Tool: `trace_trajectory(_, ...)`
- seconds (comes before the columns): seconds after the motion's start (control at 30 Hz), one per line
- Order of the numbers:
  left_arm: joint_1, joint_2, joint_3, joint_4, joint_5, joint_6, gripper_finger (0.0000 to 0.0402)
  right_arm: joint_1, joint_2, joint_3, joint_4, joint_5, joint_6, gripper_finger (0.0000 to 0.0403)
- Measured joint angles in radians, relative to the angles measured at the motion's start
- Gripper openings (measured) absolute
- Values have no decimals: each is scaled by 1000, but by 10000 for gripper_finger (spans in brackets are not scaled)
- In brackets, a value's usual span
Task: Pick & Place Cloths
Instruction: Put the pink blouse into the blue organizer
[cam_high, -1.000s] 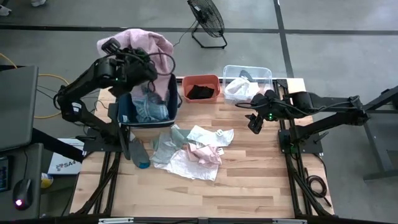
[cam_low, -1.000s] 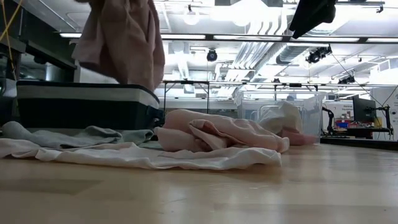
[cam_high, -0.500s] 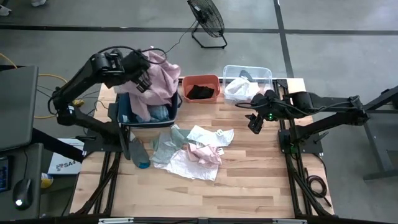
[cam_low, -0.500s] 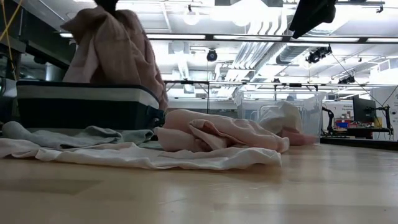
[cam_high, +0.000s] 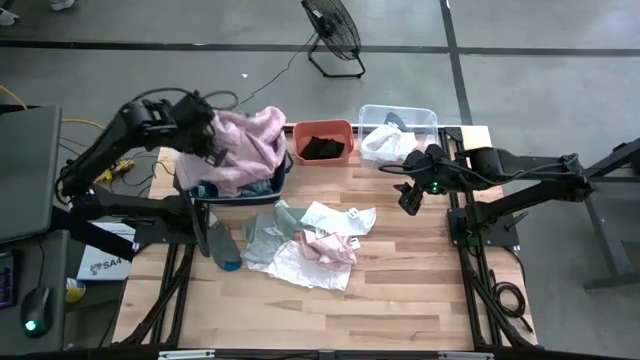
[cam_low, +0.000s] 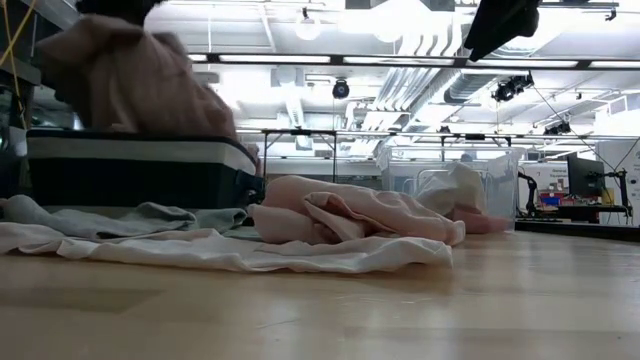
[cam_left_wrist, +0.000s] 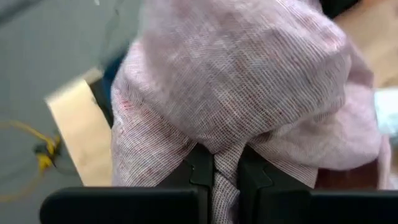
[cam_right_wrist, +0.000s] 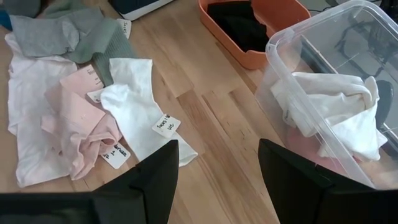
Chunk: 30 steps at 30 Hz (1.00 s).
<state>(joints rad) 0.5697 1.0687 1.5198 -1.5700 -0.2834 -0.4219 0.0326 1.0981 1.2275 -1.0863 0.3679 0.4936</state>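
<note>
My left gripper (cam_high: 207, 137) is shut on the large pale pink cloth (cam_high: 250, 145), which is heaped over the dark blue bin (cam_high: 232, 192) at the table's far left. In the low view the pink cloth (cam_low: 125, 85) bulges above the bin's rim (cam_low: 140, 150). A bluish cloth (cam_high: 262, 185) shows inside the bin. Grey-green (cam_high: 262, 232), white (cam_high: 335, 215) and coral pink (cam_high: 330, 245) cloths lie in a pile mid-table. My right gripper (cam_right_wrist: 217, 186) is open and hovers right of that pile (cam_high: 410, 200), touching nothing. My left gripper pinches a gathered fold of the pale pink cloth (cam_left_wrist: 225, 163) between its two fingers, seen in the left wrist view. It comes from the table's left side. The rest of the cloth billows ahead of the fingers and rests on the blue bin; the number of layers cannot be told.
An orange bin (cam_high: 345, 128) holding a black cloth (cam_high: 320, 148) and a clear bin (cam_high: 425, 115) holding a white cloth (cam_high: 385, 142) stand along the far edge. A teal piece (cam_high: 225, 255) lies left of the pile. Bare wood spans the near half of the table.
My left gripper has moved down and toward the table's near edge, still shut on the pink cloth. The cloth, hanging high above the bin a second ago, has come down and now lies heaped on the blue bin.
</note>
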Motion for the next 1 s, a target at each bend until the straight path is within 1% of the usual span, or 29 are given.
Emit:
trace_trajectory(0.07, 0, -6, -77, -1, 22, -21, 23, 0, 0, 0, 0, 0, 1, 212)
trace_trajectory(0.2, 0, 6, -216, 7, 7, -66, 23, 0, 0, 0, 0, 0, 0, 212)
trace_trajectory(0.3, 0, 28, -306, 63, 2, -80, 23, 0, 0, 0, 0, 0, -1, 212)
trace_trajectory(0.4, 0, 49, -369, 152, 3, -76, 23, 0, 0, 0, 0, 0, -1, 212)
trace_trajectory(0.53, 0, 95, -420, 266, 3, -55, 23, 0, 0, 0, 0, 7, -1, 212)
trace_trajectory(0.73, 0, 178, -454, 418, 0, -22, 23, 0, 0, 0, 2, 8, -1, 212)
trace_trajectory(0.83, 0, 232, -466, 452, 0, -20, 23, 0, 0, 0, 2, 8, -1, 212)
trace_trajectory(1.0, 0, 310, -494, 458, -13, -20, 23, 0, 0, 0, 2, 8, -1, 212)
